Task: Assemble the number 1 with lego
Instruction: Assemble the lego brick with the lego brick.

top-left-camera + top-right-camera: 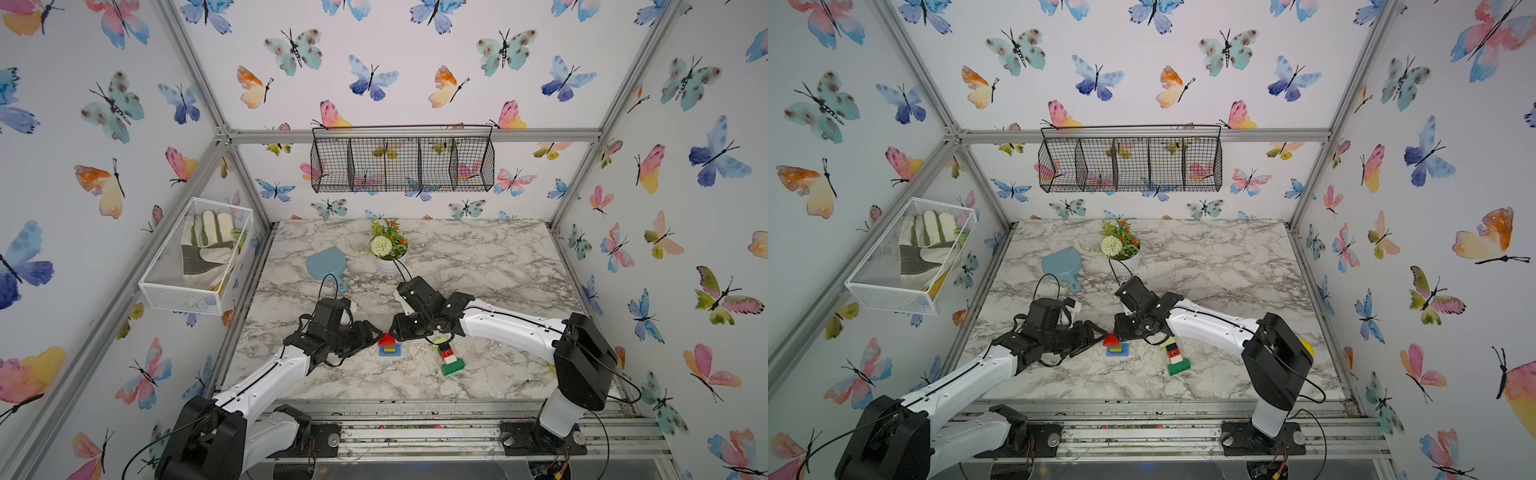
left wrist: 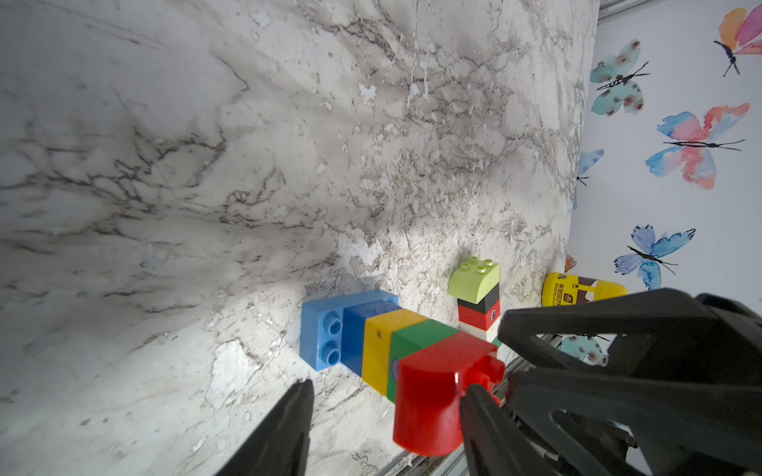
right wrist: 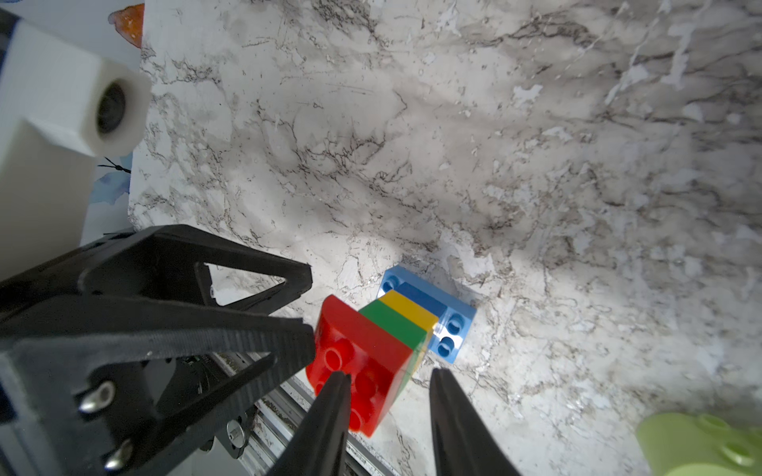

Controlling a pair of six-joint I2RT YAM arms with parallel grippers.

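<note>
While both my arms reach in over the marble table (image 1: 498, 257), the lego sits in two bunches near the middle, a bit toward 6 o'clock.

The standing tower (image 1: 389, 348) is at about 7 o'clock from the table's middle. From the bottom up it goes light blue brick (image 2: 315, 346), dark blue, yellow, green, and a red brick (image 2: 429, 395) with a round side on top. The lying row (image 1: 448, 357) is flat on the table at 3 o'clock from the tower, apart from it. Its lime brick (image 3: 701, 445) is at the 12 o'clock end. Then come black, red and white, with a long green brick (image 1: 454, 368) at the 6 o'clock end.

My left gripper (image 2: 391, 383) is at the tower top, on its 9 o'clock side. Its jaws are spread wide. One finger (image 2: 478, 412) is right at the red brick, touching or nearly so. The other finger stands off, with bare table in between.

My right gripper (image 3: 391, 372) is at the tower's 2 o'clock side. Its jaws are apart too. One finger (image 3: 330, 412) lies across the red brick's studs, and the other is just beside the brick. I pinch nothing.

A flower pot (image 1: 390, 266) stands at 12 o'clock, a blue scoop (image 1: 326, 264) at 11 o'clock, and a yellow jar (image 2: 577, 290) at 3 o'clock.
</note>
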